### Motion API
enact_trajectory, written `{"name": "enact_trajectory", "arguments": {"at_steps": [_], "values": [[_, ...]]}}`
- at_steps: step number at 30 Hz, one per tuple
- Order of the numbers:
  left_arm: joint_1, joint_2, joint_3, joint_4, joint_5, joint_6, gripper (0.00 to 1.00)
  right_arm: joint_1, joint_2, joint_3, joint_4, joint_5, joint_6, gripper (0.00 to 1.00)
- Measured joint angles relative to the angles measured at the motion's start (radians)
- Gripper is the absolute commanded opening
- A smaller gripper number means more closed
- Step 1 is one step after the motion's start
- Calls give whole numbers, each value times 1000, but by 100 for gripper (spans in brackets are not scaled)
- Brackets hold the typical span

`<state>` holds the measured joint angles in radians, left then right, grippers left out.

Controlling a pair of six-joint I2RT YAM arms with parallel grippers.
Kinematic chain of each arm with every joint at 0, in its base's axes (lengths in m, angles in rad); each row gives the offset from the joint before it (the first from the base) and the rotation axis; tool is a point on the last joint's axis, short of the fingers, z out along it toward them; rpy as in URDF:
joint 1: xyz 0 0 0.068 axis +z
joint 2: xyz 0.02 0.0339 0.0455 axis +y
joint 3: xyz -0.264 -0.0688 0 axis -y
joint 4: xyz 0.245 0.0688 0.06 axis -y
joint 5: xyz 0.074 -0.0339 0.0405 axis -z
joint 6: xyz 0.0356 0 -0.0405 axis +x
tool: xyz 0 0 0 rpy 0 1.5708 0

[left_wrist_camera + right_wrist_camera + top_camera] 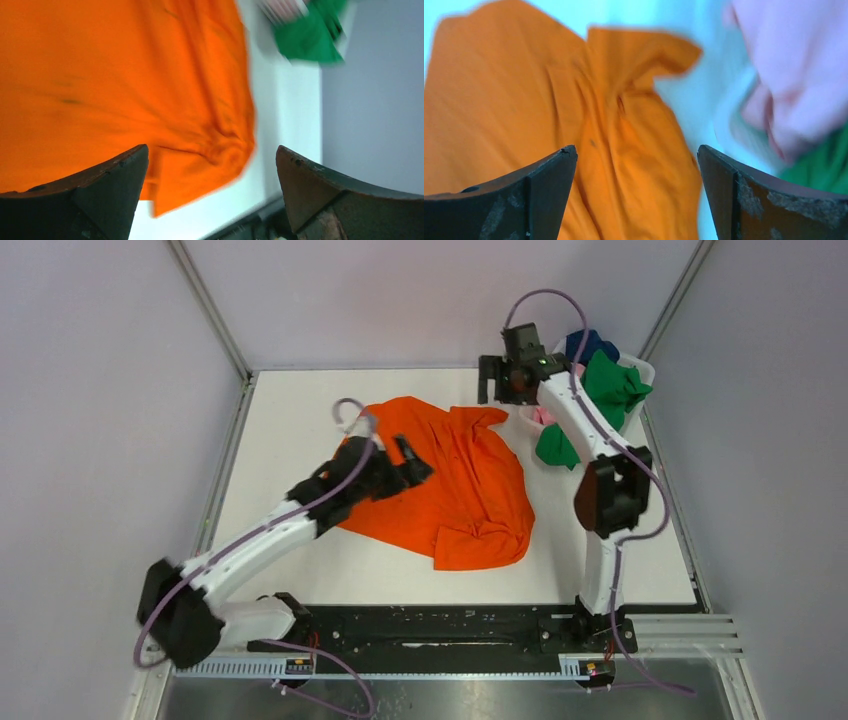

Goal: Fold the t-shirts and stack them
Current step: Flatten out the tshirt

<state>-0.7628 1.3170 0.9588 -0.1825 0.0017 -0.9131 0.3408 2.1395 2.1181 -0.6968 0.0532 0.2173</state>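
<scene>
Orange t-shirt [470, 490] lies crumpled near the basket [643, 368]

We saw a white tabletop [290, 410] boxed in by pale grey walls [100, 390], with slim metal posts [208, 305] in the far corners and a black rail [440, 625] along its near edge, all evenly lit.

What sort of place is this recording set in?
Probably a lab test cell, not a home: a white table boxed in by plain grey panels, the left arm and right arm bolted to a black rail, plus an orange t-shirt and a basket of clothes.
</scene>
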Motion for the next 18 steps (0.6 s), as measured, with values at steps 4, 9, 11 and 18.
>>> {"name": "enact_trajectory", "arguments": {"at_steps": [4, 9, 11, 18], "values": [[257, -282, -168, -157, -173, 5, 99, -1, -300, -436, 30, 17, 51, 100], [525, -458, -362, -324, -285, 5, 99, 188, -622, -873, 25, 78, 142, 96], [569, -474, -389, -375, -299, 4, 99, 340, -671, -958, 25, 84, 184, 93], [660, -339, -376, -392, -270, 8, 99, 654, -652, -1092, 29, 87, 332, 83]]}}
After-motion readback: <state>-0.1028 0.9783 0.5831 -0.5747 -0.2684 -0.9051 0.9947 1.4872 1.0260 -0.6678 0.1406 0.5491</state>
